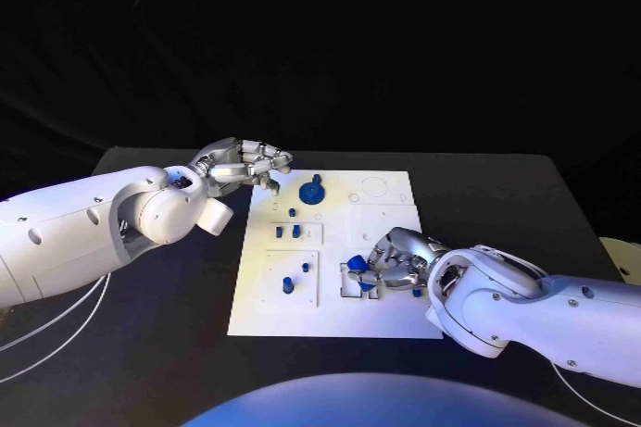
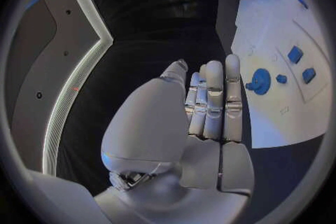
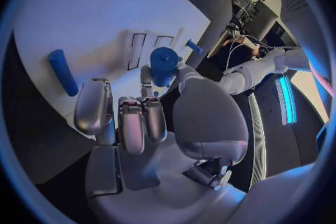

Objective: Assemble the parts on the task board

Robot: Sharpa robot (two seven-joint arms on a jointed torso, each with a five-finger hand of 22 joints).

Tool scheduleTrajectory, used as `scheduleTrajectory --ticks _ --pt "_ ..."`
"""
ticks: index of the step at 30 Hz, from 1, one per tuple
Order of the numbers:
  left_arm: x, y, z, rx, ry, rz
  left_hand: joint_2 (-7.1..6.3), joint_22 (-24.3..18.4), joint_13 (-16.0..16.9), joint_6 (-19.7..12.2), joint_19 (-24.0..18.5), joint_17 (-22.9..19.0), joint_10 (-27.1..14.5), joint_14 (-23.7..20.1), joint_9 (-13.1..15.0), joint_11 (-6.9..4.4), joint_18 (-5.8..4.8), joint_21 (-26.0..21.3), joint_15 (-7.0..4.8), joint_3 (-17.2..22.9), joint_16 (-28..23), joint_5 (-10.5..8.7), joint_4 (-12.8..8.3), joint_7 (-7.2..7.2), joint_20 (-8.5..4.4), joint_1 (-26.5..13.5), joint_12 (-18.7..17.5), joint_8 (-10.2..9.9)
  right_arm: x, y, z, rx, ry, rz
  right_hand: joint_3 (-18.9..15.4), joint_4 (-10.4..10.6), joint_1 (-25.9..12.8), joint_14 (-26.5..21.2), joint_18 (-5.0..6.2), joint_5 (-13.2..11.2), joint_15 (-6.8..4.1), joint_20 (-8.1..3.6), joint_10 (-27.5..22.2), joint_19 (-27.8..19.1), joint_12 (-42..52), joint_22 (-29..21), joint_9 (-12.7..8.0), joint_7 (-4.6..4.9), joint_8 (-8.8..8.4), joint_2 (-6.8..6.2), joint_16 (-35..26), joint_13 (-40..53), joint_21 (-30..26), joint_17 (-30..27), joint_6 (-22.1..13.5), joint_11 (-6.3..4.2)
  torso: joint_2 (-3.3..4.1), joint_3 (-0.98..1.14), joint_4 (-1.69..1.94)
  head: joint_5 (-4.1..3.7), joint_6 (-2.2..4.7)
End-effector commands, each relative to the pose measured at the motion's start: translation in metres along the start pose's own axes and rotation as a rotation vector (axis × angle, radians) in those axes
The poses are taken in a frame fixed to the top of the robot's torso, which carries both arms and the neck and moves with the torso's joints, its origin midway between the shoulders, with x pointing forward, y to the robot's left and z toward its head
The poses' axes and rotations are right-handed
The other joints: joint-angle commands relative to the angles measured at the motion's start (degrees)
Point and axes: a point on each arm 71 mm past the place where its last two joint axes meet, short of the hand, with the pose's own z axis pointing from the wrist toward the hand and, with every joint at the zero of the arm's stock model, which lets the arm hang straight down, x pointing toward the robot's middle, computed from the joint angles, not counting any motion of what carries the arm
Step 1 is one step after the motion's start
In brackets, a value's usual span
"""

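Board (image 1: 334,316): white plate, table centre.

Right hand (image 1: 387,270): over the board at about 4 o'clock, fingers closed on a blue peg (image 3: 164,64), the peg pinched near the fingertips.

Left hand (image 1: 247,163): off the board's corner at 11 o'clock, fingers straight and together, holding nothing.

Other parts: round blue disc (image 1: 311,191) at 12 o'clock; small pieces (image 1: 287,231) mid-board; a loose blue rod (image 3: 63,71) lying flat beside the right hand.

Handling, as judged: keep the peg upright, line it over its socket before lowering, press straight down, release only once seated. Slanted entry risks jamming.
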Motion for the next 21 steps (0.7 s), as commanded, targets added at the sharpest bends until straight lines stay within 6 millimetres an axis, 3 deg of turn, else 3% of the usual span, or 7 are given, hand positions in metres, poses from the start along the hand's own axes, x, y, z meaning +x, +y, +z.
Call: scheduleTrajectory --ticks 1,18,21 --pt "0.003 -0.0011 0.0006 0.007 0.02 -0.01 0.13 -0.1 -0.1 0.1 0.4 0.0 0.2 -0.1 -0.1 0.0 0.54 -0.2 -0.06 0.3 -0.3 -0.39 0.1 0.14 -0.05 -0.5 -0.4 0.3 0.0048 -0.0008 0.0018 0.014 0.052 -0.028 -0.4 -0.1 -0.6 5.9 -0.72 -0.4 -0.44 -0.14 3.9 0.2 -0.3 3.7 -0.1 -0.42 -0.16 -0.14 0.4 11.2 -0.3 14.8 1.0 -0.39 0.01 0.08 0.01 -0.03 -0.22" --pt "0.0031 -0.0011 0.0002 0.005 0.023 -0.011 0.11 -0.1 -0.1 0.1 0.4 0.0 0.2 -0.1 -0.1 0.0 0.54 -0.3 -0.05 0.4 -0.3 -0.39 0.1 0.13 -0.04 -0.7 -0.4 0.3 0.0079 0.0026 0.0096 0.005 0.052 -0.064 -0.5 -0.2 -1.2 5.9 -0.66 -0.6 -0.46 -0.17 3.8 0.1 -0.4 3.6 0.0 -0.44 -0.22 -0.16 0.4 11.1 -0.6 14.7 1.0 -0.4 0.02 0.09 -0.04 -0.24 -0.2" --pt "0.0031 -0.0011 0.0001 0.005 0.023 -0.011 0.11 -0.1 -0.1 0.1 0.4 0.0 0.2 -0.1 -0.1 0.0 0.54 -0.3 -0.05 0.4 -0.3 -0.39 0.1 0.13 -0.04 -0.7 -0.4 0.3 0.0076 0.0021 0.0113 0.005 0.042 -0.069 -1.3 -0.1 -2.1 5.9 -0.62 -1.0 -0.45 -0.17 3.7 0.0 -0.6 3.5 0.1 -0.4 -0.36 -0.71 0.3 10.9 -1.0 14.6 0.9 -0.38 0.01 0.06 -0.01 -0.31 -0.15"
